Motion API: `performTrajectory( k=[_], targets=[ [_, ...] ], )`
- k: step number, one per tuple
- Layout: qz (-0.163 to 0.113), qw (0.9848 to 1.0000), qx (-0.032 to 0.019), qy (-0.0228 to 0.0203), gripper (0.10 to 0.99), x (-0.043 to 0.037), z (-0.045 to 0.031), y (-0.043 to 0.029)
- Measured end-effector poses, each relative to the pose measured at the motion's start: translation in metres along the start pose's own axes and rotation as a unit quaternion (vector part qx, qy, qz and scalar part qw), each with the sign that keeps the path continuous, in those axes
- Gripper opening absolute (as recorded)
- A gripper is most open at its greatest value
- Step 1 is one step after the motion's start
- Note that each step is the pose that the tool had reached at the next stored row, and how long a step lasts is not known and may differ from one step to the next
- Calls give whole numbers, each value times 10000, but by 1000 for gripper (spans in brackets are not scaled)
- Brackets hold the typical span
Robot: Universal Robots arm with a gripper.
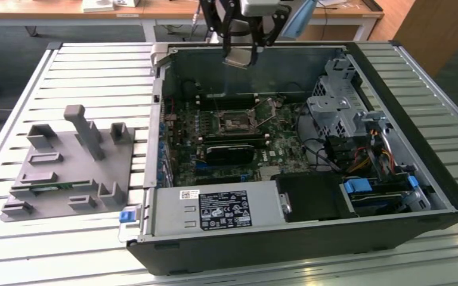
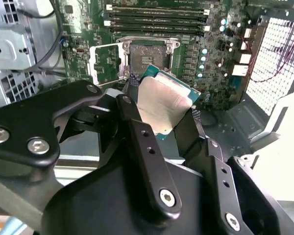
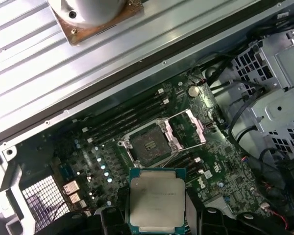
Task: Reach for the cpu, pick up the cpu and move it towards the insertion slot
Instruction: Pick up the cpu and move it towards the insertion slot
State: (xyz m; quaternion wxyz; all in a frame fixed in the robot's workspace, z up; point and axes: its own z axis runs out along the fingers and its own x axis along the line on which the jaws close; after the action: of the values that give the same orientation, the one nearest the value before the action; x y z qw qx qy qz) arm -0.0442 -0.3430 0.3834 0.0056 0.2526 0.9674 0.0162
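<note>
Black gripper [image 2: 161, 117] links crowd the front of the second wrist view, and the jaws pinch the cpu [image 2: 164, 105] between them by two opposite edges, its silver plate tilted toward that camera. Seen in the first wrist view, the cpu [image 3: 157, 199] shows its green rim and pale metal top, held clear above the motherboard [image 3: 88, 156] with the dark fingers [image 3: 112, 220] either side.

Beyond the chip lies the slot [image 3: 149, 144], a square socket with a dark centre (its silvery frame lid [image 3: 186, 132] stands swung open to one side). The cpu hangs near the slot but apart from it, not yet over its centre. Long memory slots [image 2: 157, 22] run just past the socket in the second wrist view.

From the exterior view, the gripper [image 1: 241, 56] hovers over the far wall of the open case [image 1: 293, 250], with the cpu [image 1: 240, 59] well above the slot [image 1: 235, 124], which sits toward the far middle of the board. A grey fixture [image 1: 70, 173] rests on the slatted table [image 1: 93, 65] by the case's side at the exterior view's left.
</note>
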Motion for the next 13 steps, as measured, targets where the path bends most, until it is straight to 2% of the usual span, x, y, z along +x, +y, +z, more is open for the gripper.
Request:
performTrajectory(
  k=[4, 7, 10, 13],
  targets=[
    [306, 9995, 2, -10, 541, 0, 15, 0],
    [578, 9983, 2, -20, 541, 0, 32, 0],
    [846, 9964, 3, -29, 541, 0, 50, -1],
    [1120, 9937, 3, -38, 541, 0, 68, -2]
  ],
)
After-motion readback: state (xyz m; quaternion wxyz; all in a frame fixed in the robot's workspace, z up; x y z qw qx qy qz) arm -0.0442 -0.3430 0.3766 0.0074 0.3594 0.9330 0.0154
